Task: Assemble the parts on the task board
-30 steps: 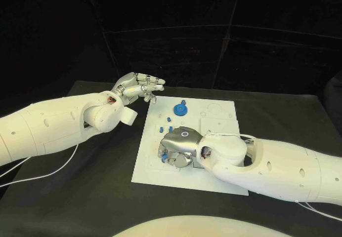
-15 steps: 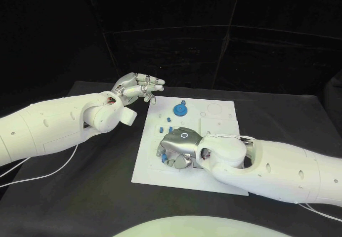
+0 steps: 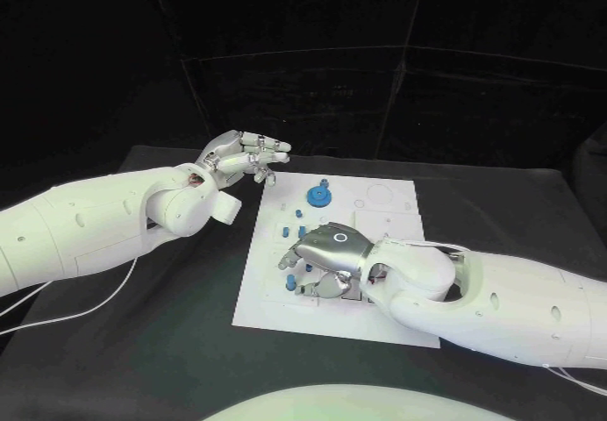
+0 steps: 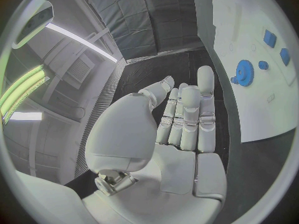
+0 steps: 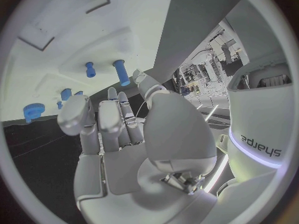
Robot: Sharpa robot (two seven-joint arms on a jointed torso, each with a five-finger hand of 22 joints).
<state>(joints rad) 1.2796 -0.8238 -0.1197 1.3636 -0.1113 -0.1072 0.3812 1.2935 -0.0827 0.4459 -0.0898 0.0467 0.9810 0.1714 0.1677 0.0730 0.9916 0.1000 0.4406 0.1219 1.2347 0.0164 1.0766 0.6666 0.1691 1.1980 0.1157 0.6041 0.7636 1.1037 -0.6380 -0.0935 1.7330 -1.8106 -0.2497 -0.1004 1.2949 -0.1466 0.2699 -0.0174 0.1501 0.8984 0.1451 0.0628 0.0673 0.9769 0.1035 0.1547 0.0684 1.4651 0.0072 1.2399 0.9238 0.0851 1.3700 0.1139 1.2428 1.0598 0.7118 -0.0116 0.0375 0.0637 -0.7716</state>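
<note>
The white task board (image 3: 380,316) lies mid-table. A blue gear (image 3: 321,194) stands near its far edge, with small blue pieces (image 3: 300,211) and two more (image 3: 296,231) below it. My right hand (image 3: 332,259) hovers over the board's left middle, fingers pointing left, nothing in them. A blue peg (image 3: 292,282) stands on the board just beside its fingertips. In the right wrist view the peg (image 5: 121,70) and a smaller one (image 5: 91,69) stand beyond the outstretched fingers (image 5: 102,119). My left hand (image 3: 240,156) is raised off the board's far-left corner, holding nothing.
The left wrist view has the board (image 4: 249,104) with the gear (image 4: 244,72) and two blue blocks (image 4: 269,38) on it. Black table (image 3: 152,333) surrounds the board. A white cable (image 3: 89,303) runs under my left arm.
My right hand has shifted slightly right and risen, uncovering the blue peg by its fingertips. The left hand has stayed in place.
</note>
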